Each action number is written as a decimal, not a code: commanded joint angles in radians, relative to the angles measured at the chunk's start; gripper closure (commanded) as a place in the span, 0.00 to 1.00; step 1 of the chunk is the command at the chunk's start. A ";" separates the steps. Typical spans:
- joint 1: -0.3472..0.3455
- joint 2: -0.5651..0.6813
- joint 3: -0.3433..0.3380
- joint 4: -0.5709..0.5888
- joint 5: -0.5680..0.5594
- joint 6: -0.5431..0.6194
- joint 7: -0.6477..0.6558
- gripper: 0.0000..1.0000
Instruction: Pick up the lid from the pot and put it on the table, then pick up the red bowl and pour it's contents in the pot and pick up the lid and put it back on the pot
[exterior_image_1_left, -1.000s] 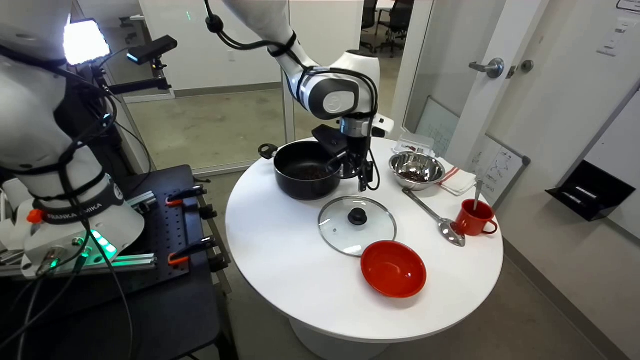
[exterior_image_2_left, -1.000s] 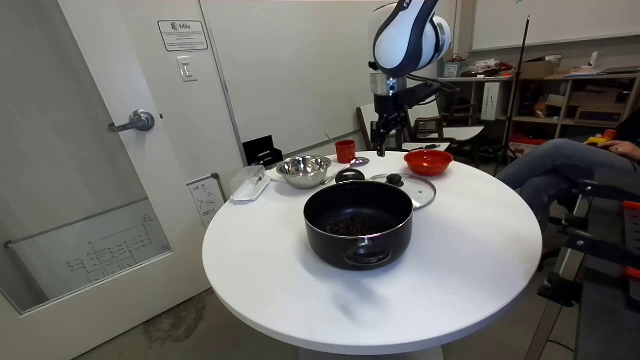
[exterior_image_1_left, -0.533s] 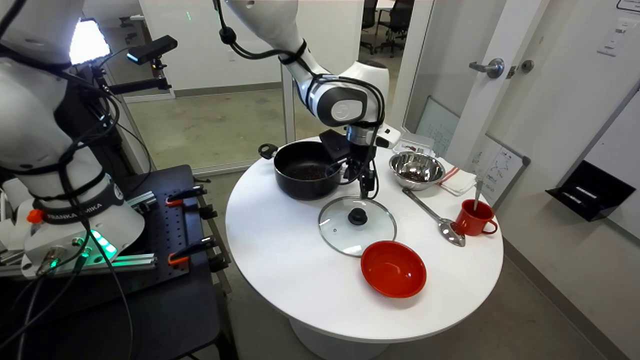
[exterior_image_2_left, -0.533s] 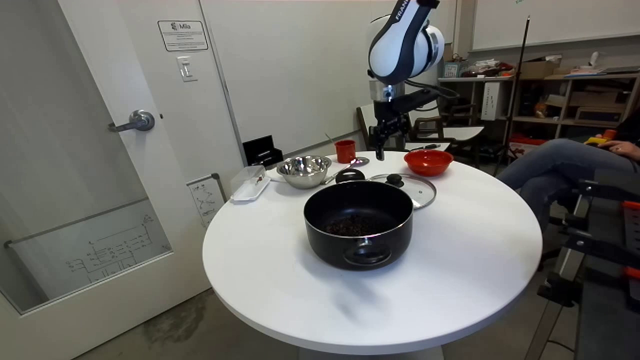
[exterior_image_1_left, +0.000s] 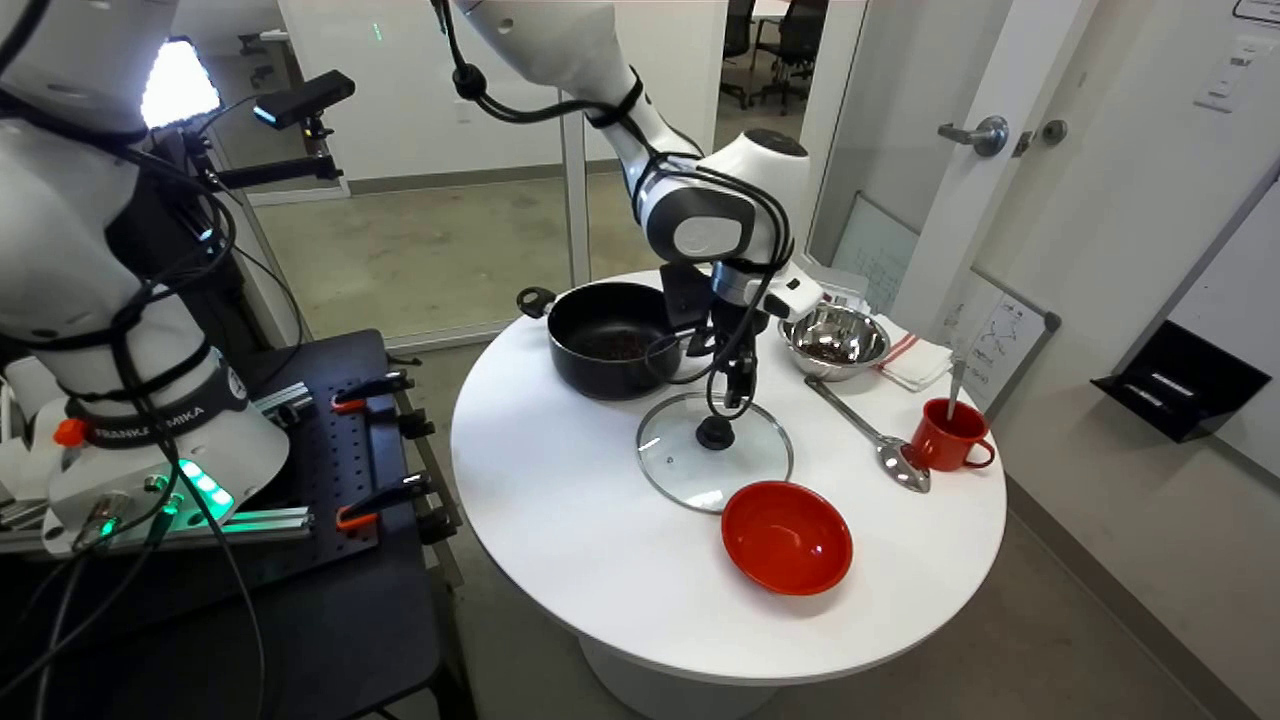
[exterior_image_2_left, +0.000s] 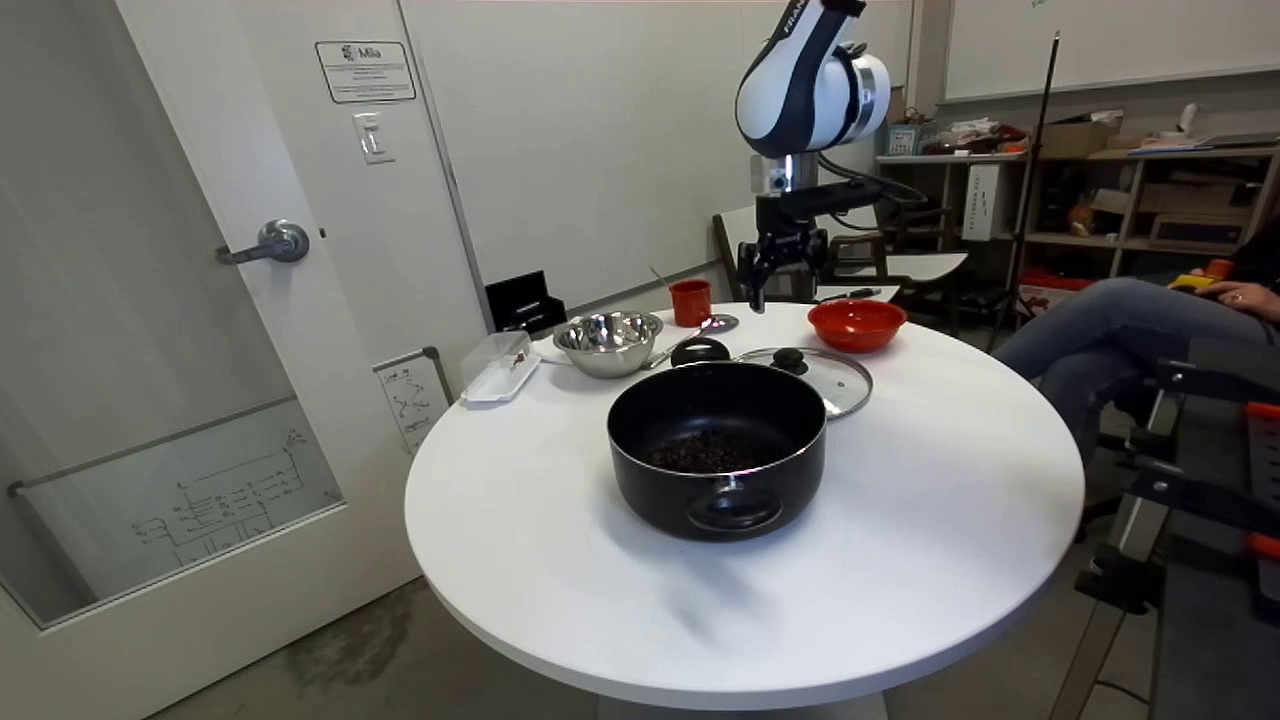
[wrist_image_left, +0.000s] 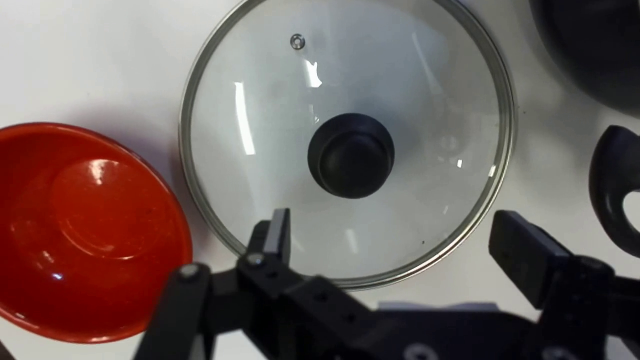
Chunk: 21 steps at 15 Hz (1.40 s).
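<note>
**Tight room beside the lid (wrist_image_left: 347, 145) on the table (exterior_image_1_left: 560, 570)**

In the wrist view, slim white strips separate it from the red bowl (wrist_image_left: 95, 232) on one side and the pot (wrist_image_left: 595, 45) on the other. The end effector (wrist_image_left: 392, 237) hangs above, released, jaws spread. Broad open table reaches the edge nearest the robot base (exterior_image_1_left: 215, 447). Opposite sit a steel bowl (exterior_image_1_left: 848, 369), spoon (exterior_image_1_left: 882, 443) and red mug (exterior_image_1_left: 940, 440).

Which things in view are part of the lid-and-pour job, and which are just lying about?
In the job:
glass lid, flat on the white table
black pot, uncovered, dark bits inside
red bowl, beside the lid
gripper, open, holding nothing

Seemingly just lying about:
steel bowl
red mug
metal spoon
striped cloth
clear plastic box
</note>
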 joint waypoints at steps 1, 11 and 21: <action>0.049 0.043 -0.032 0.043 -0.024 -0.021 0.075 0.00; 0.067 0.142 -0.066 0.123 -0.014 -0.037 0.152 0.00; 0.064 0.222 -0.078 0.203 -0.015 -0.084 0.179 0.00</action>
